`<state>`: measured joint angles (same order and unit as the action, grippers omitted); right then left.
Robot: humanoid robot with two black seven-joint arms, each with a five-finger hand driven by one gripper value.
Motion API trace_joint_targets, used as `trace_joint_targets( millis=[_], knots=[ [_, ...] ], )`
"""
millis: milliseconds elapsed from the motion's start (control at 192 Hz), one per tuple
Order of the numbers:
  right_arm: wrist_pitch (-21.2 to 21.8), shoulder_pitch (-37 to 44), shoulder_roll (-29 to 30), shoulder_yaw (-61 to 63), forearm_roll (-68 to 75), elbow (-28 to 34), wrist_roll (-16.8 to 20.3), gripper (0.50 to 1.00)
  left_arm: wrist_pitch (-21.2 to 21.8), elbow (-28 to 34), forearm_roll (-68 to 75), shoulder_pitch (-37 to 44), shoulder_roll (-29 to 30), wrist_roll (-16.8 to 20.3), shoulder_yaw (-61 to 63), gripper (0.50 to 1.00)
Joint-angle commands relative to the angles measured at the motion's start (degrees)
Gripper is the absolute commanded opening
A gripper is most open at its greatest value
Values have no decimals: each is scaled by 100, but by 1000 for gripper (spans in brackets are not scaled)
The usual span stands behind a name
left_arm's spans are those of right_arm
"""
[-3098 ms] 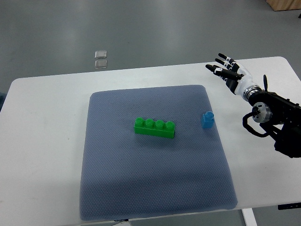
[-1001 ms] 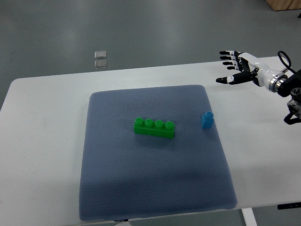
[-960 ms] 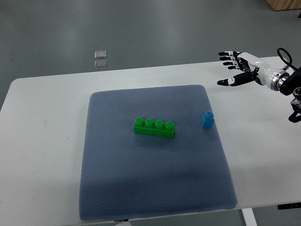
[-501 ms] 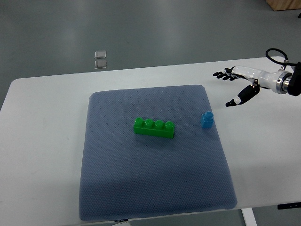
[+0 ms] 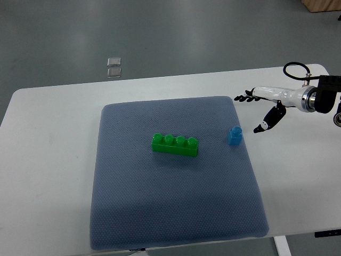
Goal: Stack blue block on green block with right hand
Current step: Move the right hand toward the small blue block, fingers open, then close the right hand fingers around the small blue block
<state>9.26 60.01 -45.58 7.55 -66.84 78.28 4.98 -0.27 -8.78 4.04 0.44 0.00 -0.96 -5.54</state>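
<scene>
My blue block point(image 5: 234, 135), small with a single stud on top, stands upright near the right edge of the mat. The green block point(image 5: 175, 144), a long brick with four studs in a row, lies flat mid-mat, well apart from it.

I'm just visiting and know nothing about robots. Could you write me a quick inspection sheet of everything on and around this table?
Surface: white table with a blue-grey textured mat spread over its middle.
Job's things: long green plastic block with four studs near the mat's centre; small blue plastic block standing apart to its right, near the mat's right edge.
Clutter: nothing seen on the table.
Hands: right hand, white and black, fingers spread, holding nothing, just right of the blue block and not touching it; left hand not in view.
Cables: black cable loop above the right wrist.
Surroundings: grey floor with two small square plates; wooden corner at top right.
</scene>
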Motion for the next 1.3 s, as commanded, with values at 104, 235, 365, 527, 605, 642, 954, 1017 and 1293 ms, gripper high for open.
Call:
trace_joint_targets(
  millis=[104,235,365,527,605,642,954,1017,1293],
  knots=[
    [-21,1,234,-17,-242,-6,188,901,0,-1,0,0,0,0,0,1000],
    [6,-16,383,-25,-242,-6,205,891,0,-1,0,0,0,0,0,1000],
    [-12,-42,453,-175,-260,-6,205,872,0,-1,0,0,0,0,0,1000],
    [6,-78,506,-192,-268,-32,205,848,0,-1,0,0,0,0,0,1000],
    [-3,-86,559,-192,-339,-85,205,834,0,-1,0,0,0,0,0,1000],
    [-3,-86,576,-192,-365,-103,205,827,0,-1,0,0,0,0,0,1000],
    [-56,-113,717,-307,-602,-305,205,799,0,8,0,0,0,0,0,1000],
    [-56,-157,726,-307,-682,-340,205,799,0,-1,0,0,0,0,0,1000],
    [-56,-192,796,-351,-989,-534,205,799,0,-1,0,0,0,0,0,1000]
  ],
)
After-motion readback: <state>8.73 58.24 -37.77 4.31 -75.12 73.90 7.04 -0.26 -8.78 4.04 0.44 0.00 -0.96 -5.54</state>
